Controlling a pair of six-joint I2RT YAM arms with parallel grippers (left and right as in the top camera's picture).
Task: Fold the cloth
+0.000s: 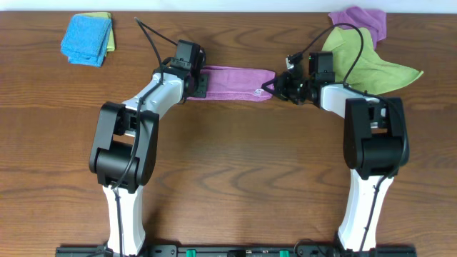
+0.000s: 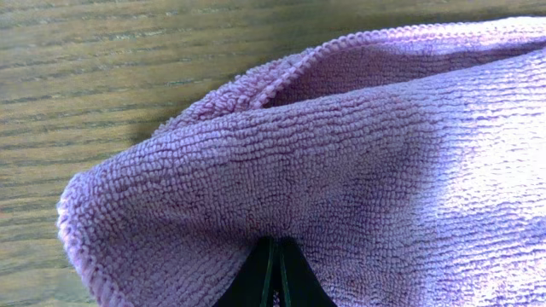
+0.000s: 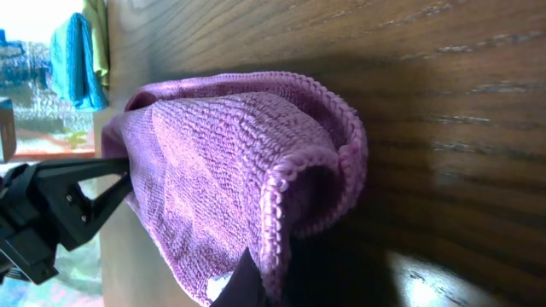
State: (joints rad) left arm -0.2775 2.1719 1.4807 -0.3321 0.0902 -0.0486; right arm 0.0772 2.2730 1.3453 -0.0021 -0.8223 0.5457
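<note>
The lilac cloth [image 1: 235, 83] lies as a narrow folded band across the far middle of the table, stretched between my two grippers. My left gripper [image 1: 202, 83] is shut on its left end; in the left wrist view the closed fingertips [image 2: 275, 277] show on top of the cloth. My right gripper [image 1: 275, 87] is shut on its right end. In the right wrist view the cloth [image 3: 222, 162] hangs folded over the fingertip [image 3: 247, 281], with the small white tag [image 3: 217, 284] beside it. The left gripper [image 3: 51, 209] shows at the far end.
A folded blue cloth on a lime-green one [image 1: 87, 38] lies at the far left. A lime-green cloth [image 1: 364, 61] and another purple cloth [image 1: 360, 20] lie bunched at the far right, behind my right arm.
</note>
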